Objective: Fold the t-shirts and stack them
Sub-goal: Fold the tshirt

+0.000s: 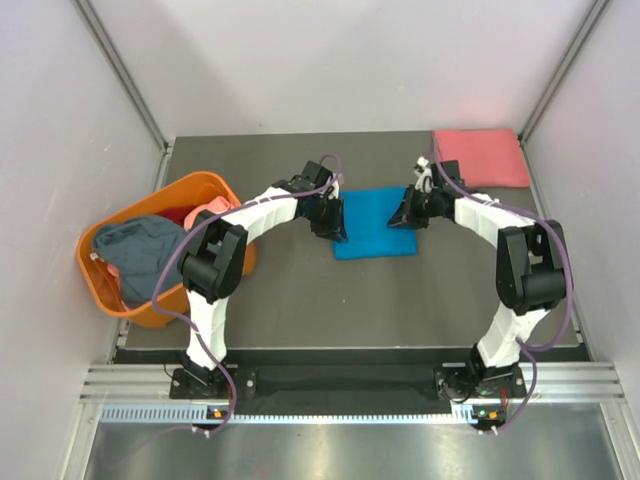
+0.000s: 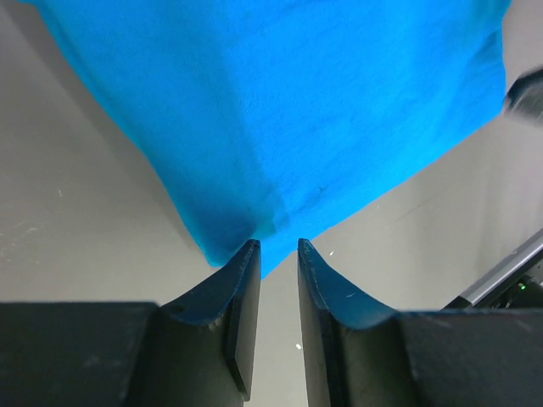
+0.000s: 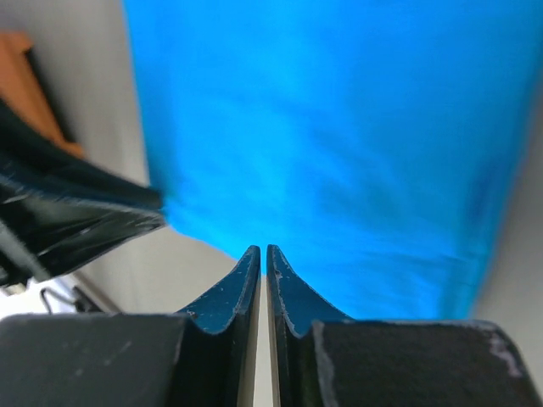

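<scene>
A bright blue t-shirt (image 1: 372, 222) lies folded into a rectangle in the middle of the table. My left gripper (image 1: 335, 228) stands at its left edge. In the left wrist view the jaws (image 2: 277, 246) are slightly apart with nothing between them, their tips at a corner of the blue cloth (image 2: 280, 110). My right gripper (image 1: 405, 215) stands at the shirt's right edge. It is shut and empty (image 3: 262, 248), with the blue cloth (image 3: 339, 144) just beyond its tips. A salmon-pink t-shirt (image 1: 480, 157) lies folded at the back right corner.
An orange plastic basket (image 1: 205, 180) stands at the left edge of the table. It holds a crumpled grey-blue t-shirt (image 1: 140, 250) and some pink cloth (image 1: 205, 210). White walls enclose the table on three sides.
</scene>
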`<act>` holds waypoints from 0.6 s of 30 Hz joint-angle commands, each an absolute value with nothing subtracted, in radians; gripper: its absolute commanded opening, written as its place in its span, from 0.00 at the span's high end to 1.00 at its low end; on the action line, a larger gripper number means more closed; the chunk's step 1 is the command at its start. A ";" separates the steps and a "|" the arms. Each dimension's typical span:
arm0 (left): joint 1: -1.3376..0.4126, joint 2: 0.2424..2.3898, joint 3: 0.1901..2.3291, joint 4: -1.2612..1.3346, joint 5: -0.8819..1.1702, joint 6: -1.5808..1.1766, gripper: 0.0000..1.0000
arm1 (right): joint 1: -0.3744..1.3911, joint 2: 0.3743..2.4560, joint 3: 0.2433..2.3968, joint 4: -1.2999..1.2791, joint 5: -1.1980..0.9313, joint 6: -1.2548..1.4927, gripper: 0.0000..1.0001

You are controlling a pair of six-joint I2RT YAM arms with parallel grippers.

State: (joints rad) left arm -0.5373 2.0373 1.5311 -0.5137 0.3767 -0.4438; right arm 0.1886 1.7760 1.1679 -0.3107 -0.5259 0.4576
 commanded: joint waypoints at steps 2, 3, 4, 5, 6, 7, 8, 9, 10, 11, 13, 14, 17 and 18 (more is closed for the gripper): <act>-0.534 2.010 1.517 -0.468 0.400 -0.462 0.71 | 0.232 1.798 1.184 -0.183 -0.574 0.488 0.92; -0.535 2.010 1.496 -0.459 0.400 -0.460 0.71 | 0.232 1.819 1.157 -0.164 -0.572 0.485 0.92; -0.534 2.013 1.485 -0.459 0.387 -0.459 0.71 | 0.232 1.833 1.149 -0.149 -0.563 0.480 0.92; -0.534 2.014 1.477 -0.460 0.377 -0.457 0.71 | 0.232 1.851 1.146 -0.147 -0.557 0.454 0.92; -0.534 2.017 1.456 -0.462 0.359 -0.457 0.71 | 0.230 1.894 1.150 -0.155 -0.552 0.439 0.92; -0.534 2.017 1.445 -0.460 0.327 -0.456 0.71 | 0.229 1.914 1.157 -0.167 -0.540 0.422 0.91; -0.532 2.019 1.424 -0.465 0.312 -0.450 0.71 | 0.227 1.940 1.161 -0.195 -0.523 0.398 0.91; -0.532 2.019 1.417 -0.465 0.299 -0.448 0.71 | 0.226 1.942 1.158 -0.202 -0.523 0.388 0.91; -0.531 2.020 1.414 -0.483 0.287 -0.446 0.71 | 0.224 1.939 1.154 -0.210 -0.509 0.384 0.91; -0.529 2.020 1.411 -0.489 0.272 -0.443 0.71 | 0.224 1.928 1.147 -0.212 -0.505 0.380 0.91; -0.525 2.019 1.414 -0.520 0.262 -0.436 0.71 | 0.222 1.884 1.138 -0.222 -0.505 0.380 0.91; -0.523 2.017 1.420 -0.534 0.247 -0.434 0.71 | 0.222 1.853 1.140 -0.232 -0.505 0.380 0.91; -0.522 1.991 1.468 -0.603 0.230 -0.420 0.71 | 0.222 1.790 1.160 -0.281 -0.494 0.371 0.91; -0.522 1.968 1.495 -0.617 0.238 -0.410 0.71 | 0.221 1.776 1.173 -0.293 -0.494 0.368 0.90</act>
